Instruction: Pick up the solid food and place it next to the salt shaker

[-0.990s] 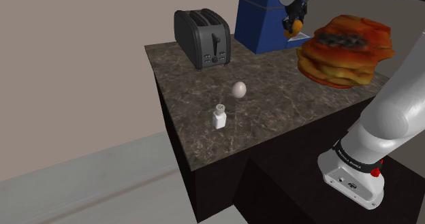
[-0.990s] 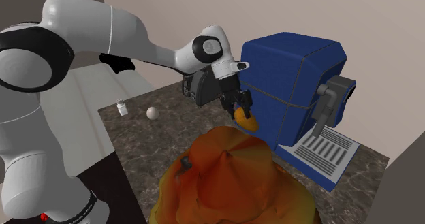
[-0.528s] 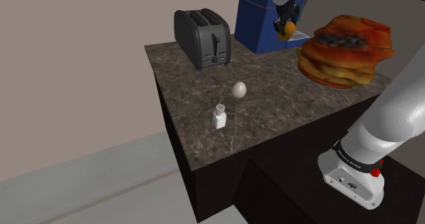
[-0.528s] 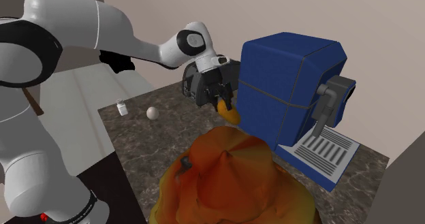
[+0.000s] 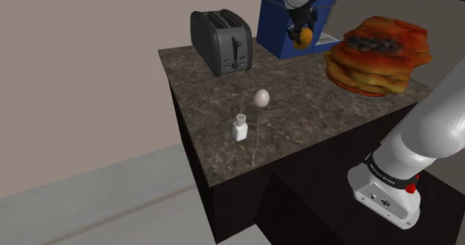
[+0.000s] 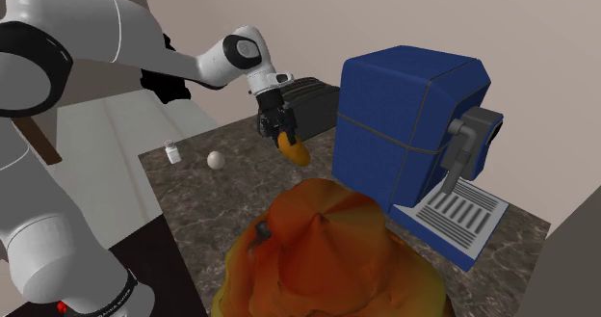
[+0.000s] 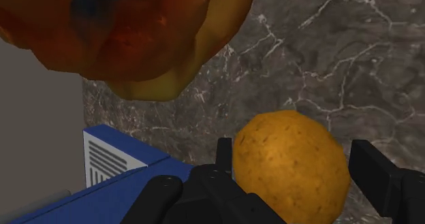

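1. Fingers (image 7: pixel 223 154): clamped on the orange-brown lump of food (image 7: pixel 289 168), one on each flank. The lump fills the gap between them. The pinch sits across its broad middle, judged the steadiest hold on a rounded piece.
2. Gripper (image 5: pixel 300 33): it hangs in the air with its load, clear of the dark marbled counter (image 5: pixel 298 117) and well apart from the salt shaker (image 5: pixel 240 127). The height is judged to be carrying clearance.
3. Task's thing: the food (image 6: pixel 293 149) is in the grip, off the counter and not yet beside the shaker (image 6: pixel 172 152).
4. Salt shaker: it stands upright on bare counter. The egg (image 5: pixel 261 97) lies near it without touching, on the side facing the gripper (image 6: pixel 285 137). Judgement: a straight run to the shaker passes over the egg, so the shaker's other sides offer safer ground.
5. Outer items: the black toaster (image 5: pixel 220 41), the blue machine (image 5: pixel 279 20) and the large orange-red heap (image 5: pixel 380 53) all stand well apart from the shaker and do not hinder placement there.
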You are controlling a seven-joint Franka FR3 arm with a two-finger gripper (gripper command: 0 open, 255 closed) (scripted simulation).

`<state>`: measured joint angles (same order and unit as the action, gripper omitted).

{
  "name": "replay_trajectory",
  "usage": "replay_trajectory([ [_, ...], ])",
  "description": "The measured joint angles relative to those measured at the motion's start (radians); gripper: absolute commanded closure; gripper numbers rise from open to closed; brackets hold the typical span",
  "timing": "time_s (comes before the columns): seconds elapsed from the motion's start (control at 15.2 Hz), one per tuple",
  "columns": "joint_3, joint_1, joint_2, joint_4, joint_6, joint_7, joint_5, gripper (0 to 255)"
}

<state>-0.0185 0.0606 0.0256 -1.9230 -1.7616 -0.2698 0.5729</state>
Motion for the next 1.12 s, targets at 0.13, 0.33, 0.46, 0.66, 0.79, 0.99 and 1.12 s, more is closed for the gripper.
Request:
replay_trajectory([
  [0.13, -0.027, -0.028, -0.007, -0.006, 0.028, -0.043, -0.012, 255],
  [0.33, -0.065, -0.067, -0.009, -0.003, 0.069, -0.102, -0.031, 255],
  [0.46, -0.089, -0.092, -0.004, 0.006, 0.098, -0.14, -0.044, 255],
  [0.66, -0.122, -0.125, -0.001, 0.018, 0.135, -0.19, -0.063, 255],
  [0.79, -0.147, -0.152, 0.017, 0.042, 0.164, -0.232, -0.075, 255],
  [0.99, -0.184, -0.192, 0.037, 0.074, 0.21, -0.29, -0.096, 255],
  [1.12, -0.206, -0.217, 0.066, 0.112, 0.239, -0.327, -0.105, 255],
])
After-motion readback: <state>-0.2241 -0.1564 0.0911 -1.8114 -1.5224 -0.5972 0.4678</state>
